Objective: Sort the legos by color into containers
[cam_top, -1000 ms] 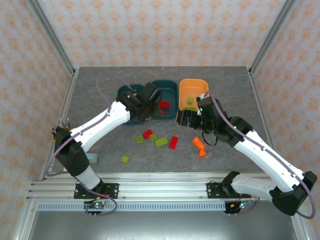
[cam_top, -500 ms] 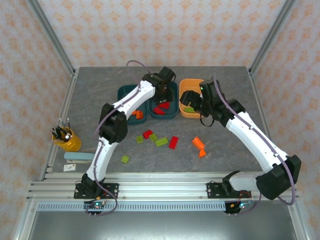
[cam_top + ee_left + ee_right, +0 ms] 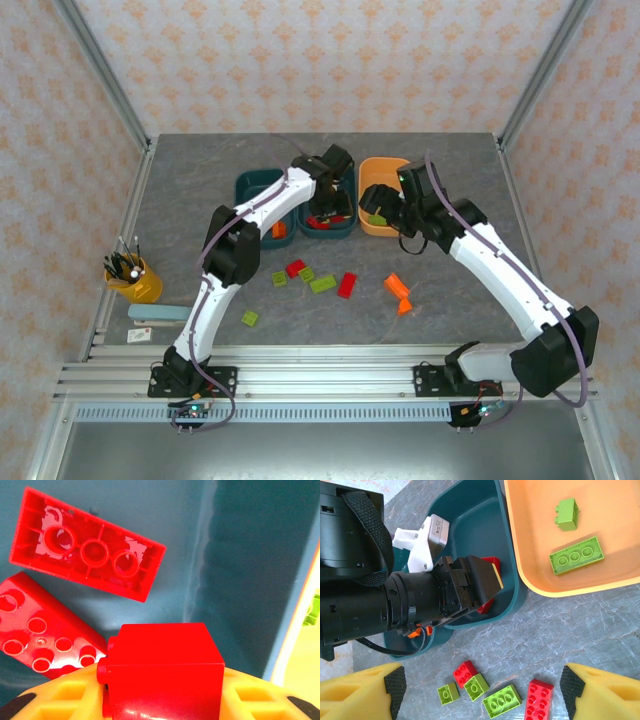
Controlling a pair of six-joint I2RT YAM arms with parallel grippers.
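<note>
My left gripper (image 3: 162, 692) is shut on a red lego (image 3: 162, 665), low inside the middle teal container (image 3: 338, 228). Two more red legos (image 3: 87, 552) (image 3: 45, 630) lie on that tub's floor. The right gripper (image 3: 480, 692) hangs open and empty above the table, just in front of the orange container (image 3: 535, 575), which holds two lime green legos (image 3: 576, 555). Beneath it lie loose red (image 3: 466, 671) and green (image 3: 502, 700) legos. The left teal container (image 3: 255, 185) holds orange legos (image 3: 279, 230). Two orange legos (image 3: 397, 286) lie on the table to the right.
One green lego (image 3: 249, 318) lies alone near the front left. A yellow pen cup (image 3: 133, 279) and a flat grey-blue block (image 3: 160, 312) sit at the table's left edge. Metal frame posts stand at the back corners. The left arm (image 3: 365, 600) crosses close beside my right gripper.
Both arms have swung toward the back. The left one has stretched out and lowered the red lego into the middle teal tub. The right gripper has moved up to the orange tub's front.
</note>
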